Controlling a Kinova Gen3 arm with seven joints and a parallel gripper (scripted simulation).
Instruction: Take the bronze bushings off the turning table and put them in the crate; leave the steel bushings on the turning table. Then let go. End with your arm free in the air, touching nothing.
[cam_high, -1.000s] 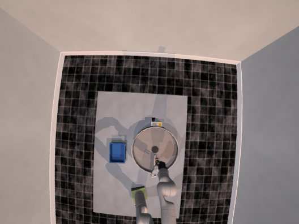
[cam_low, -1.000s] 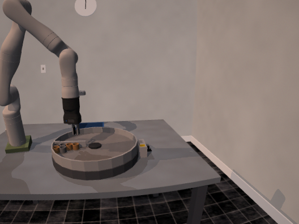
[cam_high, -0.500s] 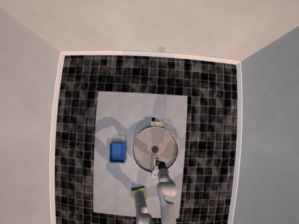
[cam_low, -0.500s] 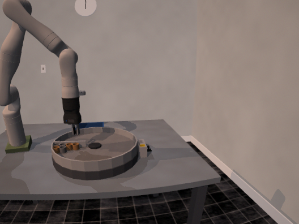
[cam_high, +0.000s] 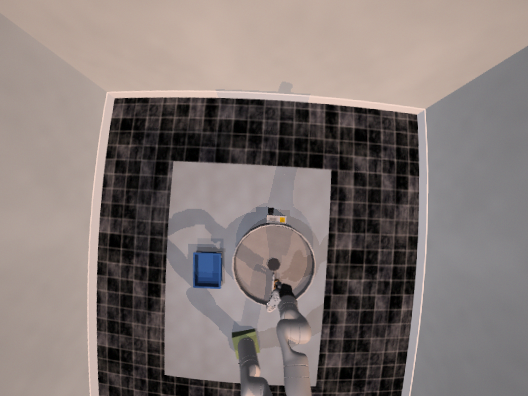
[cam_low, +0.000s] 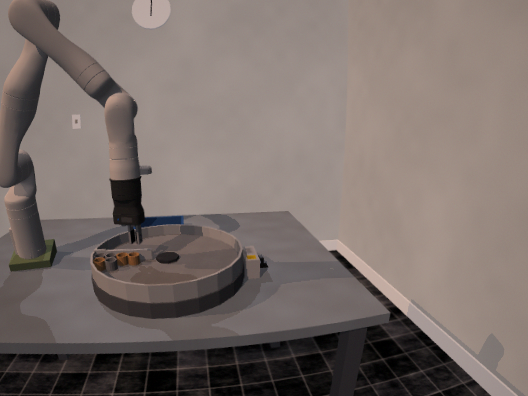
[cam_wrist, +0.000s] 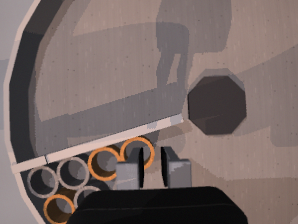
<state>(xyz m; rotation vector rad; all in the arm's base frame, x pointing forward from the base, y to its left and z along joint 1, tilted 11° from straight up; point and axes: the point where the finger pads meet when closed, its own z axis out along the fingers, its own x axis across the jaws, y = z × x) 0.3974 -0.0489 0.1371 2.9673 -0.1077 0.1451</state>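
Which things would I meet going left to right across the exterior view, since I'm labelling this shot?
Green base plate, gripper, black hub, small box with a yellow patch.

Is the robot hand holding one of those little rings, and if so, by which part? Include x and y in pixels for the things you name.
No, nothing is held: the gripper (cam_low: 135, 243) (cam_wrist: 152, 160) hangs partly open above the turning table (cam_high: 312, 280) (cam_low: 210, 292) (cam_wrist: 250, 155), its fingertips apart.

There are three bronze bushings (cam_high: 276, 283) (cam_low: 133, 259) (cam_wrist: 105, 178), three steel bushings (cam_high: 272, 302) (cam_low: 111, 264) (cam_wrist: 58, 173), one crate (cam_high: 207, 269) (cam_low: 165, 221).
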